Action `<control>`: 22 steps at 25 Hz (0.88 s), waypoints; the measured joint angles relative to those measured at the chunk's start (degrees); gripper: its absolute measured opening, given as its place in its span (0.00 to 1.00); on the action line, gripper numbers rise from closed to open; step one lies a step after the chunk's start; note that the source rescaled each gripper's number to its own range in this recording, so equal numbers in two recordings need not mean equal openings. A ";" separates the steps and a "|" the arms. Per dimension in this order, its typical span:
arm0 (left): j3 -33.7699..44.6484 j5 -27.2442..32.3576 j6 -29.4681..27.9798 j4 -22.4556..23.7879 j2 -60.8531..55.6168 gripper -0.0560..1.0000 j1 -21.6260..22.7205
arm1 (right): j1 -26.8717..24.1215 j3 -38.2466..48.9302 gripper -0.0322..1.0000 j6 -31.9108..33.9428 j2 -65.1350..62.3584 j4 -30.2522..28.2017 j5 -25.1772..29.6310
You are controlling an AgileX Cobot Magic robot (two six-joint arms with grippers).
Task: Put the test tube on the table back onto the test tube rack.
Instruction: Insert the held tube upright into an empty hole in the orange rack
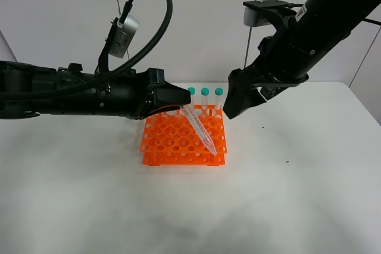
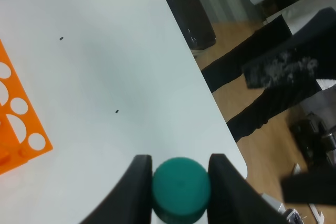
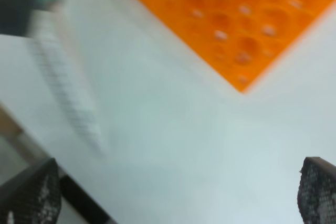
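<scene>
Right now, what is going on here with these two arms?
The left arm's fingers clamp a tube by its teal cap. It is tilted, with its tip down at the orange rack, not yet upright in a hole. The right arm's fingers are open beside the rack, holding nothing.

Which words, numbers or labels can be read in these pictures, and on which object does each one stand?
No text can be read.
On the test tube in the left tool: printed scale marks, too small in the high view, blurred in the right wrist view.
On the right arm: a small red and white label, too small to read.
On the rack: no lettering shows.
</scene>
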 joint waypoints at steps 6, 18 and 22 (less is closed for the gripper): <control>0.00 -0.23 0.00 0.00 0.00 0.05 0.00 | -2.13 0.00 1.00 3.83 1.78 -4.30 0.15; 0.00 -0.35 0.00 0.00 0.00 0.05 0.00 | -25.21 0.00 1.00 2.48 4.75 -5.44 0.60; 0.00 -0.35 0.00 0.00 0.00 0.05 0.00 | -26.62 0.00 1.00 2.48 4.75 -5.37 2.84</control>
